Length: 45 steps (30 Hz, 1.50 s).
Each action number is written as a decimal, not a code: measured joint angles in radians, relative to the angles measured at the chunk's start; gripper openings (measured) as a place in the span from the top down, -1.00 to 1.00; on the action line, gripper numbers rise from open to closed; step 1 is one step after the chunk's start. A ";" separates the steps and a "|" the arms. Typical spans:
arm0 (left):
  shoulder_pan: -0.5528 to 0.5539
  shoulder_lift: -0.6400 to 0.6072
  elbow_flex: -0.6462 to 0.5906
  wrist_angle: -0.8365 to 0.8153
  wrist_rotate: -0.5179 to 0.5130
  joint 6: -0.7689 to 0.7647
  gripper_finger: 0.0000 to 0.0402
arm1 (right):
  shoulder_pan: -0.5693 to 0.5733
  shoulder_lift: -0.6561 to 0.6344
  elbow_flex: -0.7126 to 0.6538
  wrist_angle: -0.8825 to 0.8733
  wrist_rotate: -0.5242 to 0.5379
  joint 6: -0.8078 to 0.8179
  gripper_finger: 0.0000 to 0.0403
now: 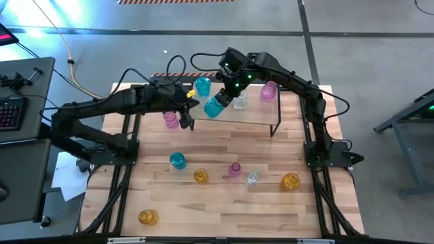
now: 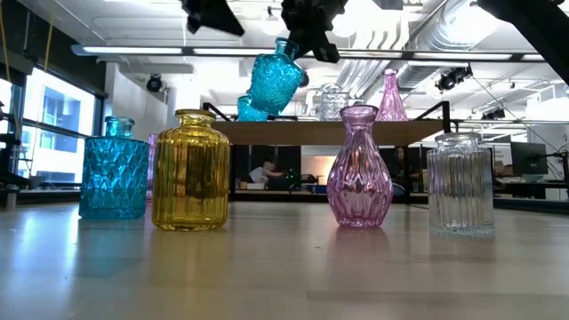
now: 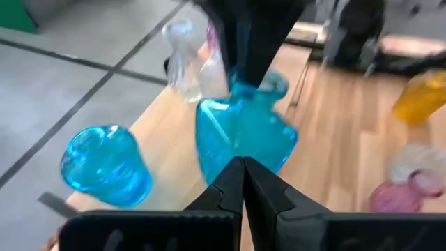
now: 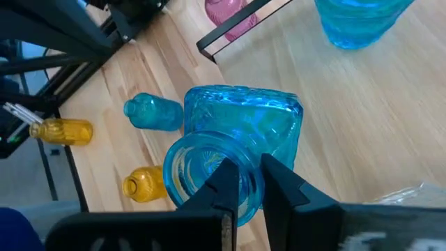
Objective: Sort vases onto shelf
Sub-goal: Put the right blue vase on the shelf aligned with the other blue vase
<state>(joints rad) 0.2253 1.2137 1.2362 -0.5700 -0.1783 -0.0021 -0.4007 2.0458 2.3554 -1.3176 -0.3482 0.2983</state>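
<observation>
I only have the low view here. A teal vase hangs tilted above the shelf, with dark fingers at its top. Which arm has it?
Observer: The right gripper. The high view traces it back to the right arm.
Operator: How is it gripped?
Observer: By the rim. The held vase has one finger inside its mouth and one outside.
Operator: And the left arm?
Observer: The left gripper is shut and empty. It sits at the left end of the shelf, pointing at the held vase.
</observation>
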 joint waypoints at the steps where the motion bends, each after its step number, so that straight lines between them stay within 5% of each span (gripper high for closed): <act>1: 0.005 0.006 0.000 -0.008 0.000 0.020 1.00 | 0.000 0.000 0.000 0.005 0.000 0.010 0.90; 34: 0.029 0.181 -0.003 0.085 0.006 0.135 1.00 | -0.002 0.000 0.001 -0.059 -0.004 0.064 0.89; 45: 0.031 0.181 -0.003 0.105 -0.002 0.111 1.00 | 0.001 0.000 -0.014 -0.053 -0.048 0.037 0.72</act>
<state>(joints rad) 0.2562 1.3952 1.2331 -0.4649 -0.1808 0.1086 -0.3995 2.0460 2.3413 -1.3708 -0.3964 0.3354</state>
